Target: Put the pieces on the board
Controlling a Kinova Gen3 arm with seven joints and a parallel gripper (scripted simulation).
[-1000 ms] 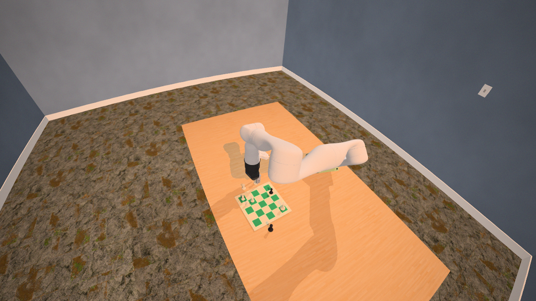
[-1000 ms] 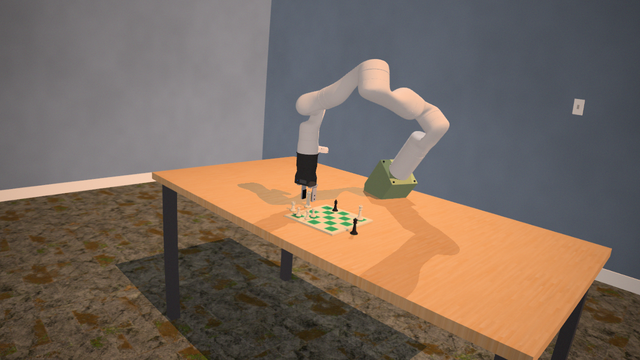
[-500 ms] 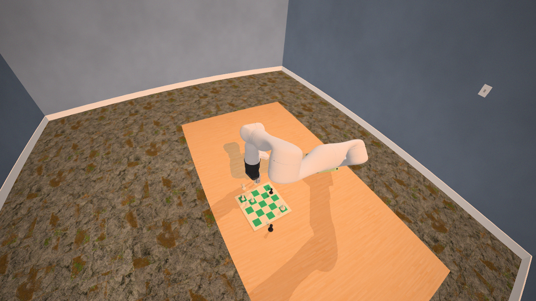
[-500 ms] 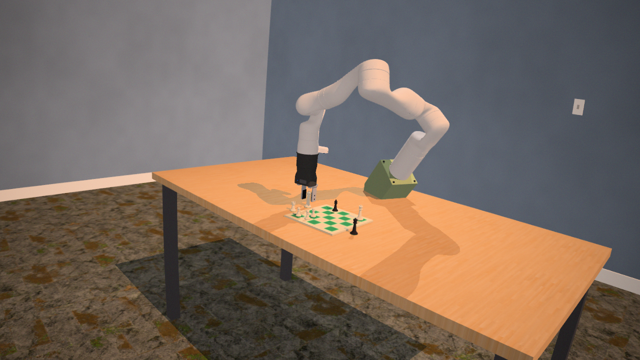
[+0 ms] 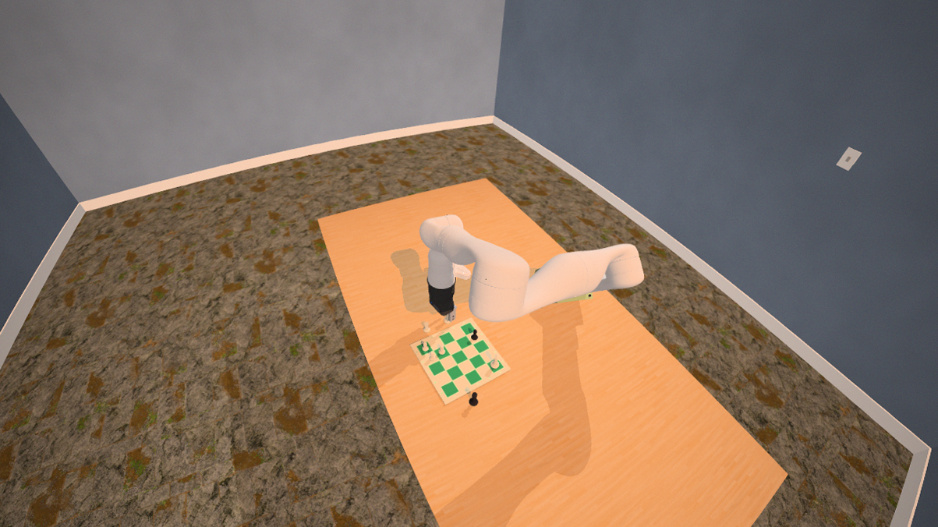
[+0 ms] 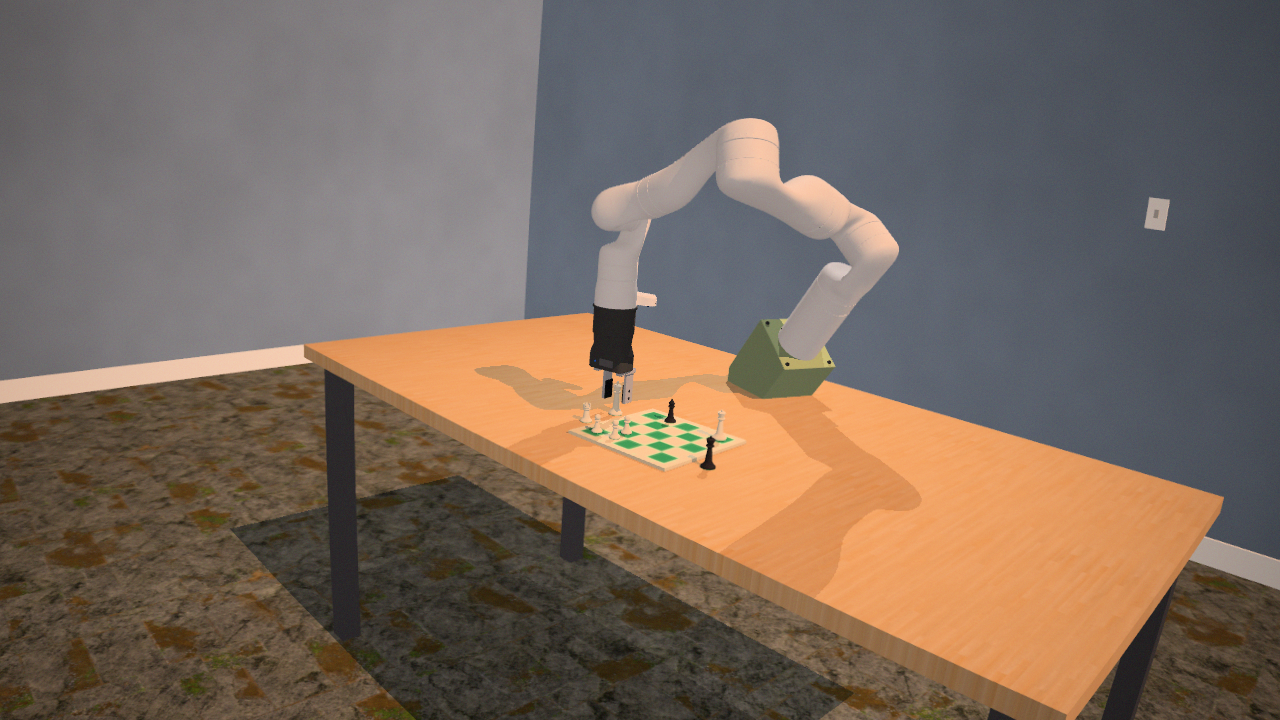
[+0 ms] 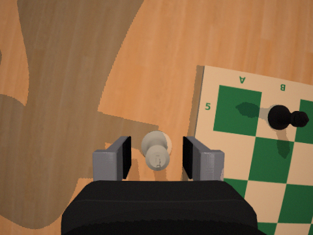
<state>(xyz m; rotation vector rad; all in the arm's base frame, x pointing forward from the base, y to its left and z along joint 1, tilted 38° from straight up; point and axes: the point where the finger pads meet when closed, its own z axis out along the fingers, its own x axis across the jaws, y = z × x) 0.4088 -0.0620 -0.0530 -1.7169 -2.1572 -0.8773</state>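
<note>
White king [image 7: 156, 151], apparently untouched, stands between the open gripper's [image 7: 158, 158] fingers.

Gripper [image 7: 156, 158] straddles the white piece [image 7: 156, 153] at lower centre of the wrist view, a gap showing on each side of it. Board [image 7: 205, 91] edge sits just right of the right finger. Bare table [image 7: 87, 48] lies left and above. Black piece [image 7: 284, 119] stands well right.

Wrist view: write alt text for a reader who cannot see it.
Seen from above, the open pincer straddles a white chess piece standing on the wooden table just off the board's corner, with gaps on both sides. On the board, a black piece stands on the pale square under the letter B, in row 5.
</note>
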